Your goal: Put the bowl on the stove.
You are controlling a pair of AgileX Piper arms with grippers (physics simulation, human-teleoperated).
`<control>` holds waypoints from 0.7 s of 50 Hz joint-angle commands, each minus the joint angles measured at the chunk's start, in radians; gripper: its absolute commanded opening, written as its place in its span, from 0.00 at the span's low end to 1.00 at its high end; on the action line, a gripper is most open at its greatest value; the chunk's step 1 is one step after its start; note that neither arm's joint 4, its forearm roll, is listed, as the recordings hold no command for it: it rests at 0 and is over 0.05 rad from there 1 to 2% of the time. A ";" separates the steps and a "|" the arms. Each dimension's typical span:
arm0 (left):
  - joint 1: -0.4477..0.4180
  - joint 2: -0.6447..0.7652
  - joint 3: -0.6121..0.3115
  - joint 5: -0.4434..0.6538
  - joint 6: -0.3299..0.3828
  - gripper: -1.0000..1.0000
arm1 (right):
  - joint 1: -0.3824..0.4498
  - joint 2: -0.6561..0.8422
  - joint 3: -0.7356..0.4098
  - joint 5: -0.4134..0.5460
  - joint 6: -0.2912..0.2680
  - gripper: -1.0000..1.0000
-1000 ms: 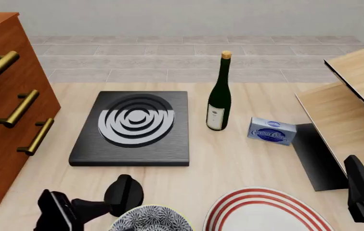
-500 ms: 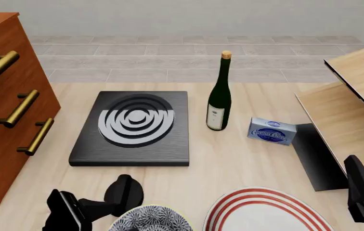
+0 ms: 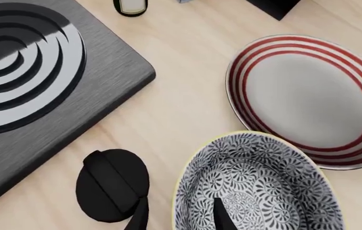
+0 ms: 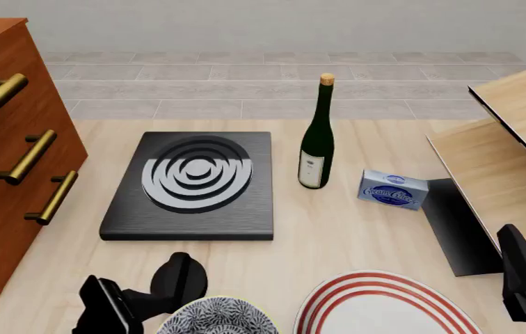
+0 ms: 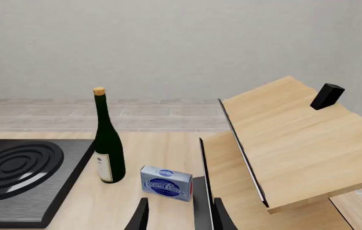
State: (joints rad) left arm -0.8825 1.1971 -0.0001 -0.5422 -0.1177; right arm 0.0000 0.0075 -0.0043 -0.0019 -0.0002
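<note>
At the far left stands a wooden drawer chest (image 4: 8, 160). Next comes the stove (image 4: 191, 186) on the worktop (image 4: 337, 229), bare of dishes. Nearer the arms, the left end effector (image 3: 177, 215) straddles the bowl's rim — one finger outside, one inside, jaws parted. The bowl (image 3: 257, 184) sits at the near edge, between a black knob (image 3: 110, 184) and the red-ringed plate (image 3: 309, 98). The right end effector (image 5: 179, 215) hangs open, gripping nothing.
</note>
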 commanded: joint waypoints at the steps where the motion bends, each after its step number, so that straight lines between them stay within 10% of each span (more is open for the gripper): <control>1: -0.003 0.036 0.000 -0.030 0.003 1.00 | 0.000 0.000 0.000 0.000 0.000 1.00; 29: 0.008 0.090 0.000 -0.081 0.014 1.00 | 0.000 0.000 0.000 0.000 0.000 1.00; 30: 0.016 0.076 0.000 -0.067 0.019 0.00 | 0.000 0.000 0.000 0.000 0.000 1.00; 35: 0.003 0.024 0.000 -0.020 0.010 0.00 | 0.000 0.000 0.000 0.000 0.000 1.00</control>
State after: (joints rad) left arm -0.8806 1.2566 -0.0042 -0.6055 -0.1179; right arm 0.0000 0.0075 -0.0043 -0.0019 -0.0002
